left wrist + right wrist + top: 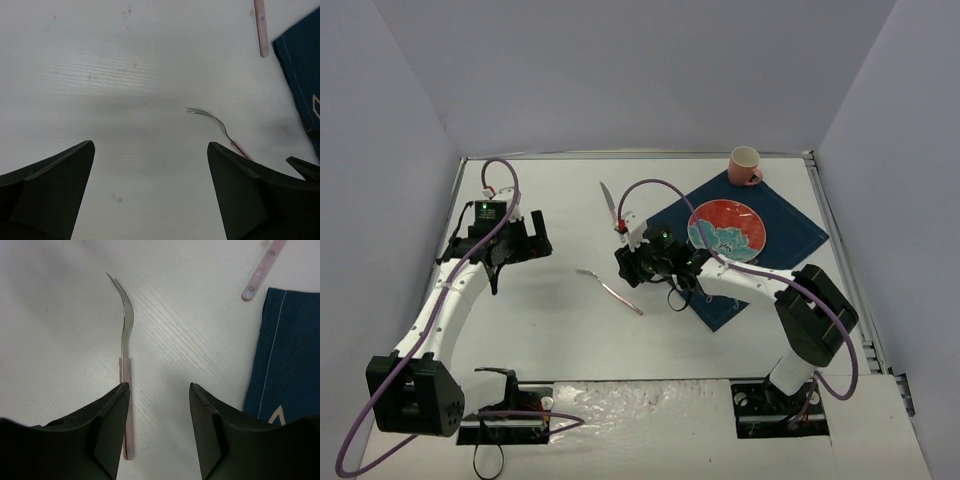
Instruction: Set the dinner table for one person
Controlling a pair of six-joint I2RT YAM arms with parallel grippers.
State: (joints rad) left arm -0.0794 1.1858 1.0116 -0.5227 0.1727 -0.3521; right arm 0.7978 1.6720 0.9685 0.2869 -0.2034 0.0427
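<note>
The white dinner table [550,330] bears a pink-handled fork [610,290], a pink-handled knife [610,205] and a navy cloth [790,235]. On the cloth are a red and blue plate [726,228] and a pink mug [745,165]. My right gripper [628,266] is open over the fork's handle end. In the right wrist view the gripper [159,390] is empty and the fork [125,370] lies along its left finger's inner edge. My left gripper [527,240] is open and empty above bare table, also in its wrist view [150,145], with the fork [215,122] ahead to the right.
The knife's handle end shows in the right wrist view [262,272] and the left wrist view [260,27]. The cloth's edge shows at right in the right wrist view [287,355] and in the left wrist view [300,60]. Grey walls enclose the table on three sides.
</note>
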